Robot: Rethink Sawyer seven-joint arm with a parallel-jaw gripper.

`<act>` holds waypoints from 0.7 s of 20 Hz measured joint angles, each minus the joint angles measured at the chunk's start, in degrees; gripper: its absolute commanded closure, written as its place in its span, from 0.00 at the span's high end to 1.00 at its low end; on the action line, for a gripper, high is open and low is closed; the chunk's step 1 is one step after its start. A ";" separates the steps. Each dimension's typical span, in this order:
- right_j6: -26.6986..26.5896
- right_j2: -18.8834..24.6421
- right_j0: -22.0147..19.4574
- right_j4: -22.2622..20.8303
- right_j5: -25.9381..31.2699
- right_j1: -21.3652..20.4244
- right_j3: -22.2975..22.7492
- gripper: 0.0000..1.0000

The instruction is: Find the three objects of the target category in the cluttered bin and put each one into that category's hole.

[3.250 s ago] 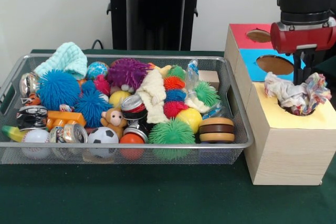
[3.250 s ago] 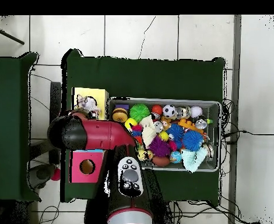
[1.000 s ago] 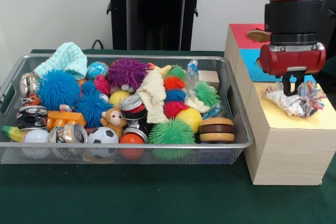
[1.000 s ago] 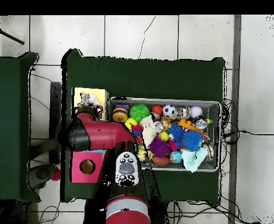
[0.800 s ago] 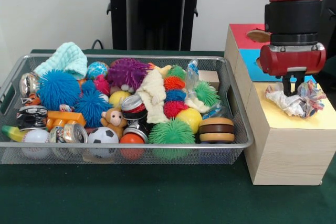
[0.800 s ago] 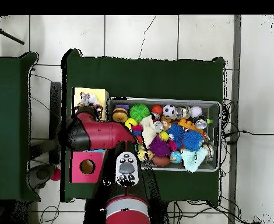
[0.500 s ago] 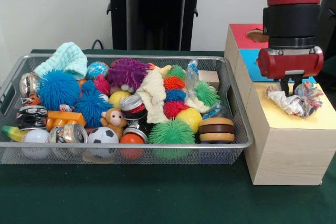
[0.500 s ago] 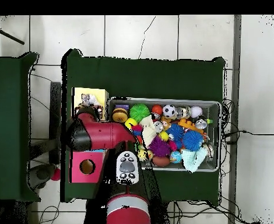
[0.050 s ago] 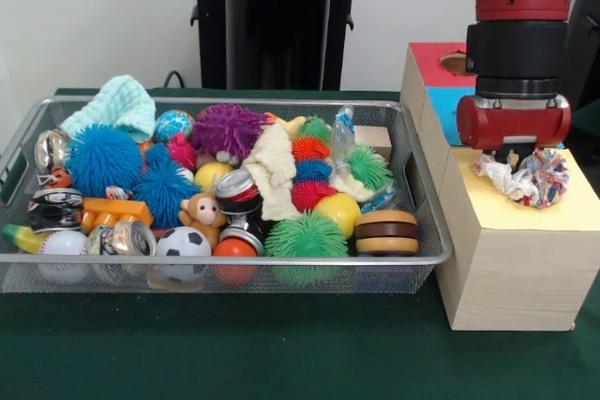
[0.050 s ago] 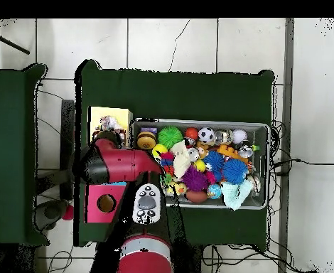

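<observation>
Hand (image 9: 512, 153) lowered since earlier; crumpled cloth (image 9: 525, 178) lies sideways over yellow hole.

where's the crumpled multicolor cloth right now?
Front view: the crumpled cloth sits at the right, on the yellow top of the wooden box, directly beneath the gripper and right of the wire bin.

Even, bright indoor light, soft shadows under the objects, no glare, reasonably sharp focus
</observation>
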 measured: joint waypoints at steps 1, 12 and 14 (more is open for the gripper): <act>0.00 -0.62 0.53 0.00 0.29 0.21 -0.40 0.00; 0.00 -2.77 2.28 0.01 1.77 1.19 -2.25 0.00; 0.00 -2.77 2.27 0.01 3.14 0.96 -2.52 0.00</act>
